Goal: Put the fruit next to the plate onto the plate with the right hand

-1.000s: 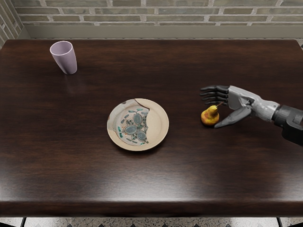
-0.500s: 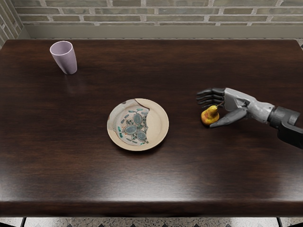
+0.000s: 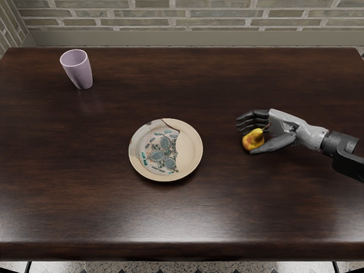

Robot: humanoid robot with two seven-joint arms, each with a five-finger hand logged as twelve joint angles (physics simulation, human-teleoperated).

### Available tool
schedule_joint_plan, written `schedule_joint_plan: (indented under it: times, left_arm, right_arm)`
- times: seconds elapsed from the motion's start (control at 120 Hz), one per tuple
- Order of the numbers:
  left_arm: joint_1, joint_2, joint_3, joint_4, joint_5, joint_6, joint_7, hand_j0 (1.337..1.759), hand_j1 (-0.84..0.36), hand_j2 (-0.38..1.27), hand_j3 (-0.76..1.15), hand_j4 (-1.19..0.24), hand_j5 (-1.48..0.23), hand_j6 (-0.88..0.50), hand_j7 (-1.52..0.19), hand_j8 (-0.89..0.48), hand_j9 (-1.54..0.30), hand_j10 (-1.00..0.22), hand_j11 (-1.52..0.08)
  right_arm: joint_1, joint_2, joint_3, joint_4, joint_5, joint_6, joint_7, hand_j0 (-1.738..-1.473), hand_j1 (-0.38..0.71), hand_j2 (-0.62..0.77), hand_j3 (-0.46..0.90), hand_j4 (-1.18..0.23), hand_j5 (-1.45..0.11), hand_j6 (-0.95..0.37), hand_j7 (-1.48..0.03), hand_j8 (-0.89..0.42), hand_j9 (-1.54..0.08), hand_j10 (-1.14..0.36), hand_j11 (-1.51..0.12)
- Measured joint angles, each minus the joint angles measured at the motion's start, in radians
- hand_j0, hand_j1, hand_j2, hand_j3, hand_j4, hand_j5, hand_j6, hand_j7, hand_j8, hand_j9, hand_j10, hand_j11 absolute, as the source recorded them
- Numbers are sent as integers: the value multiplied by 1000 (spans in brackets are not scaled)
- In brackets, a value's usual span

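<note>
Head view: dark glossy wooden table (image 3: 85, 199) before a brick wall (image 3: 170, 11); the right robot hand (image 3: 277, 126) is open around the pear (image 3: 251, 140) right of the plate (image 3: 193, 149); a lilac cup (image 3: 77, 68) stands back-left.

The stretch of table (image 3: 222, 170) between the plate (image 3: 193, 149) and my right hand (image 3: 272, 128), which sits off to the plate's right, is bare dark wood. That leaves a straight run leftward to the plate open. The hand's fingers are not yet closed about the pear (image 3: 252, 140). From this slant I can't quite tell whether the pear's underside clears the wood. The plate's low rim is the only lip on that line. The one tall thing is the cup (image 3: 77, 68), far up and left of the plate and well apart from it. Behind the plate, past the table's far edge, the brick wall (image 3: 187, 17) closes off the back. In front of the plate and to its left the wood lies open too.
</note>
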Motion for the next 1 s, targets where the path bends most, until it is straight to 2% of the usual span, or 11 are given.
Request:
schedule_joint_plan:
  times: [0.342,0.408,0.55,0.6,0.625,0.633,0.692,0.817,0.908,0.925,1.0]
  left_arm:
    - [0,0,0,0,0,0,-1,1658,348,1,-1,-1,-2,-1,-2,-1,-2,-1,-2]
    - [0,0,-1,0,0,0,0,1658,348,1,-1,-1,-2,-1,-2,-1,-2,-1,-2]
    - [0,0,0,0,0,0,0,1658,348,1,-1,-1,-2,-1,-2,-1,-2,-1,-2]
    - [0,0,-1,0,0,0,0,1658,348,1,-1,-1,-2,-1,-2,-1,-2,-1,-2]
    - [0,0,-1,0,0,0,0,1658,348,1,-1,-1,-2,-1,-2,-1,-2,-1,-2]
    - [0,0,-1,0,0,0,0,1658,348,1,-1,-1,-2,-1,-2,-1,-2,-1,-2]
    - [0,0,-1,0,0,0,-1,1658,348,1,-1,-1,-2,-1,-2,-1,-2,-1,-2]
    - [0,0,0,0,0,0,0,1658,348,1,-1,-1,-2,-1,-2,-1,-2,-1,-2]
    - [0,0,0,0,0,0,0,1658,348,1,-1,-1,-2,-1,-2,-1,-2,-1,-2]
    - [0,0,0,0,0,0,0,1658,348,1,-1,-1,-2,-1,-2,-1,-2,-1,-2]
    - [0,0,0,0,0,0,0,1658,348,1,-1,-1,-2,-1,-2,-1,-2,-1,-2]
  right_arm:
    - [0,25,-12,-32,21,-32,0,-1657,107,-17,0,-502,-541,-479,-563,-493,-531,-550,-558]
    - [-1,29,-10,-37,21,-31,0,-1657,145,-17,0,-531,-599,-516,-609,-521,-590,-562,-604]
    - [2,32,-17,-43,-15,-42,0,-1657,292,-42,0,-641,-751,-626,-763,-636,-741,-385,-760]
    - [3,33,-19,-43,-20,-43,0,-1657,339,-48,0,-675,-803,-662,-815,-695,-792,-381,-812]
    - [4,33,-20,-44,-22,-44,0,-1657,363,-52,0,-690,-830,-679,-840,-660,-819,-385,-838]
    - [4,33,-19,-44,-22,-44,0,-1657,370,-53,0,-696,-838,-684,-848,-706,-827,-381,-846]
    - [5,33,-20,-44,-26,-45,-1,-1657,403,-72,0,-732,-895,-722,-905,-661,-873,-361,-890]
    - [7,33,-22,-45,-33,-46,-1,-1651,392,-164,0,-785,-1019,-789,-1008,-613,-981,-327,-1011]
    - [8,32,-23,-46,-35,-46,-1,-1650,417,-141,0,-806,-1074,-816,-1054,-568,-1026,-302,-1058]
    - [8,32,-23,-46,-35,-46,-1,-1649,422,-133,0,-807,-1085,-820,-1060,-563,-1037,-243,-1066]
    - [9,32,-24,-46,-38,-47,-1,-1648,426,-126,0,-814,-1116,-832,-1083,-508,-1077,-268,-1096]
